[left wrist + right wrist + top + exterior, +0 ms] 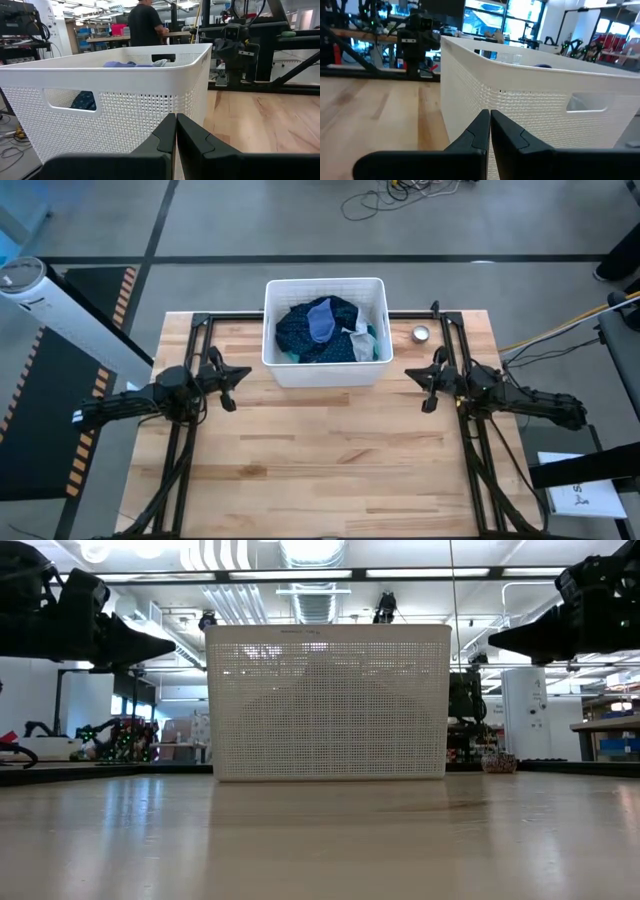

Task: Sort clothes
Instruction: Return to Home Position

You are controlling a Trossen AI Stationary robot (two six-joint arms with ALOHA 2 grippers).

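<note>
You are viewing the clothes (pixel 322 330) lying piled inside the white basket (pixel 325 374) at the far edge of the bench (pixel 320 460). The left hand (pixel 236 376) and right hand (pixel 416 379) are hovering just beside the basket's two sides, fingers together, gripping nothing. Caution: swinging either hand inward while retracting risks clipping a wall and shoving the basket off the bench.
</note>
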